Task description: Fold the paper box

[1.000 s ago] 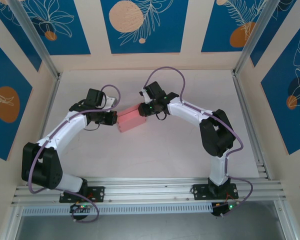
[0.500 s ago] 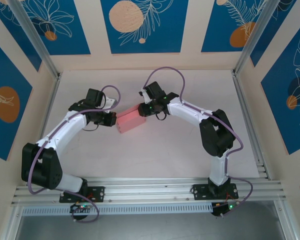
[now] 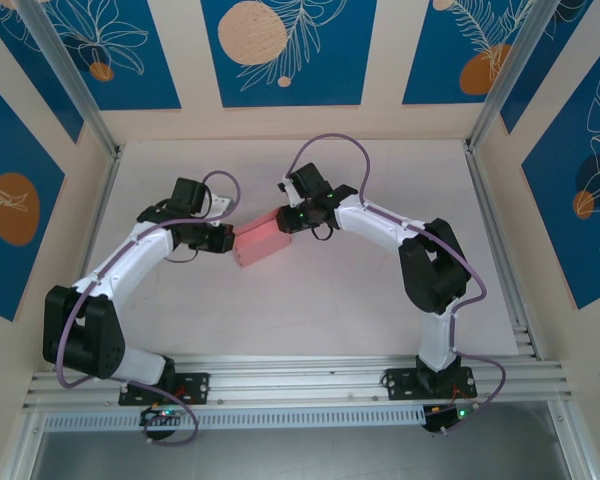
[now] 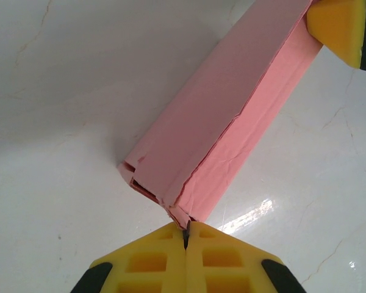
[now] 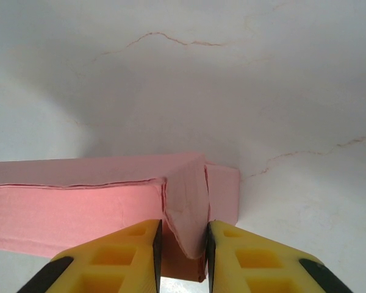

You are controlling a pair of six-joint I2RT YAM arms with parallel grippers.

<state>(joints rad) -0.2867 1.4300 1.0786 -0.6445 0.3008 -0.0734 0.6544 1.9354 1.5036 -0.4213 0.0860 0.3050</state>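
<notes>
The paper box [image 3: 261,239] is a small pink rectangular box lying on the white table between both arms. In the left wrist view its long body [image 4: 232,116] runs up and to the right. My left gripper [image 4: 186,229] is shut on a thin card corner at the box's near, partly gaping end. My right gripper [image 5: 183,244] stands at the opposite end [image 5: 195,207], its yellow fingers [image 5: 128,250] close on either side of the end flap and touching it. In the top view the left gripper [image 3: 227,238] and right gripper [image 3: 288,219] meet the box's two ends.
The white tabletop [image 3: 310,300] lies open in front of the box and behind it. An aluminium frame [image 3: 280,375] runs along the near edge, with patterned blue walls on three sides. My right gripper's yellow finger [image 4: 338,27] shows at the top right of the left wrist view.
</notes>
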